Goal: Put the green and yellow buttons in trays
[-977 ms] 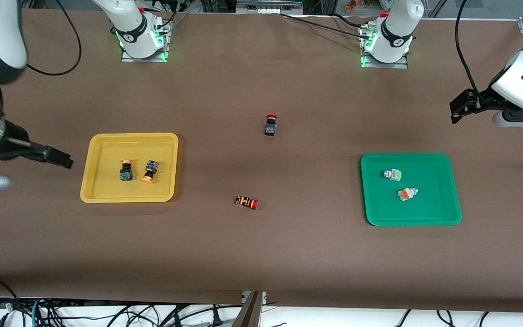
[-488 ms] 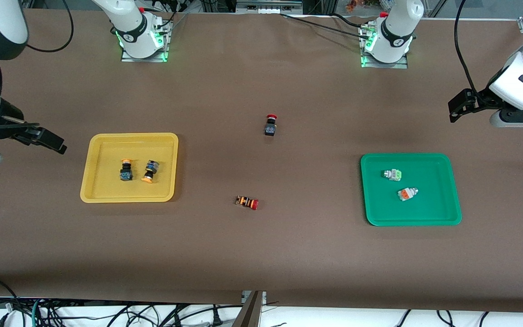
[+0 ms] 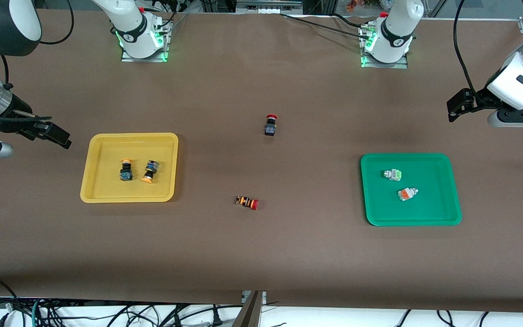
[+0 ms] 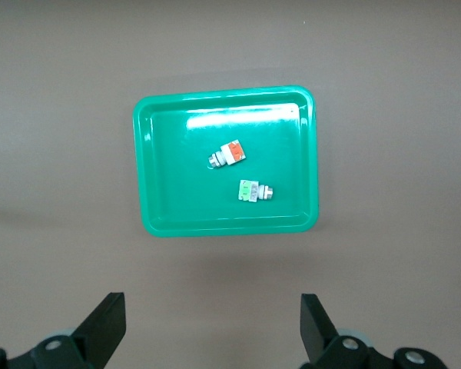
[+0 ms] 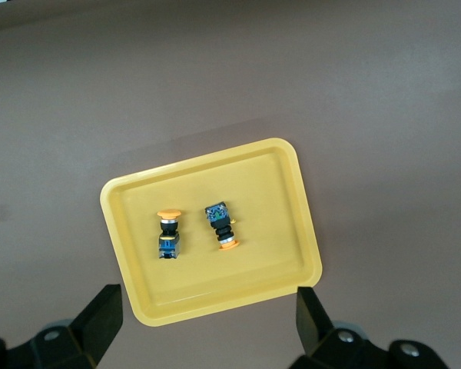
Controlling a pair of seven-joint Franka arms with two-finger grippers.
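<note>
The yellow tray (image 3: pixel 130 136) holds two orange-yellow capped buttons (image 3: pixel 125 169) (image 3: pixel 150 171) lying on their sides. They also show in the right wrist view (image 5: pixel 168 234) (image 5: pixel 221 224). The green tray (image 3: pixel 429 206) holds a white button with a green face (image 3: pixel 392 174) and one with an orange face (image 3: pixel 407 194). Both show in the left wrist view (image 4: pixel 252 190) (image 4: pixel 229 155). My right gripper (image 3: pixel 55 134) is open and empty, up over bare table beside the yellow tray. My left gripper (image 3: pixel 459 106) is open and empty, up over the table at the left arm's end.
A red-capped button with a black body (image 3: pixel 270 125) lies on its side on the table's middle. A red-capped button with an orange-striped body (image 3: pixel 247 202) lies nearer the front camera. Brown table surface surrounds both trays.
My right gripper has drawn back from the yellow tray's side. My left gripper has shifted only slightly. Buttons and trays have not moved.
</note>
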